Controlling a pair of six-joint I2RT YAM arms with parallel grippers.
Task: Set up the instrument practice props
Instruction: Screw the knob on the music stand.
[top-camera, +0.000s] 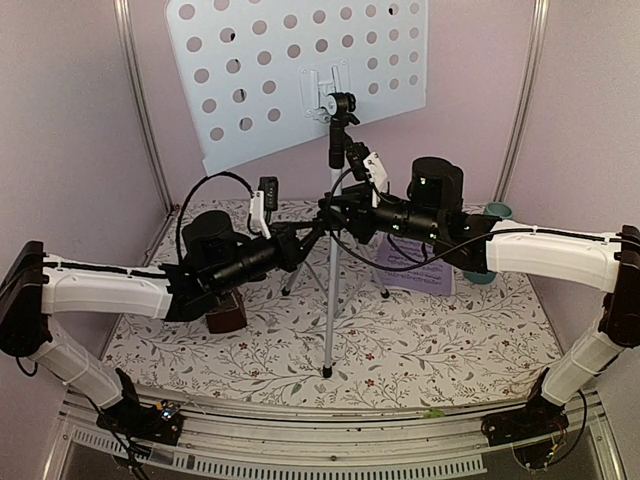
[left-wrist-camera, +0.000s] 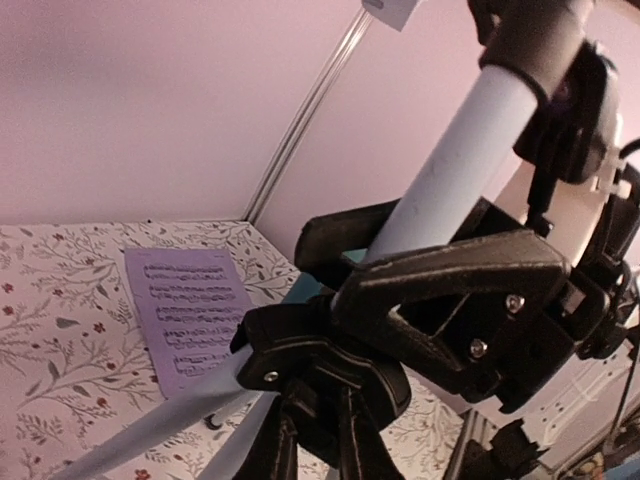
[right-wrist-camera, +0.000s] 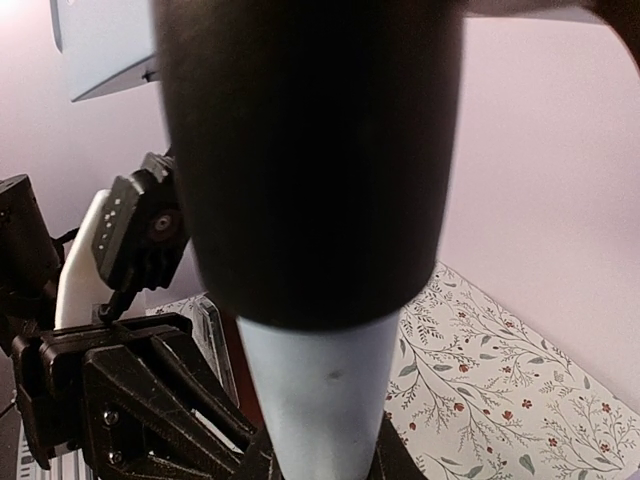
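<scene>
The left tool (top-camera: 308, 236) reaches in from 9 o'clock and is clamped on the small black knob at the hub of the music stand (top-camera: 300, 70). It grips about halfway up, at the hub where the tripod legs splay. Its wrist view shows a black finger (left-wrist-camera: 450, 300) pressed against the knob, with its partner on the other side. Under that arm, at about 8 o'clock from the pole, the metronome (top-camera: 228, 313) stands half hidden on the table (top-camera: 450, 340).

The pole is what matters here. Its long axis runs upright, with the perforated panel leaning overhead at 12 o'clock.

The right tool (top-camera: 345, 212) meets the same pole from 3 o'clock, a little higher, by the black collar (its own camera shows the tube between its fingertips, below the collar, so I can tell that it grips and does not merely sit alongside). At about 4 o'clock from the pole the sheet-music page (top-camera: 425, 275) lies flat beneath the right arm, plainly the nearer one. The teal cup (top-camera: 498, 210) sits at the far right.

My judgement is that any shift of the stand must keep that axis vertical, both arms moving together.
</scene>
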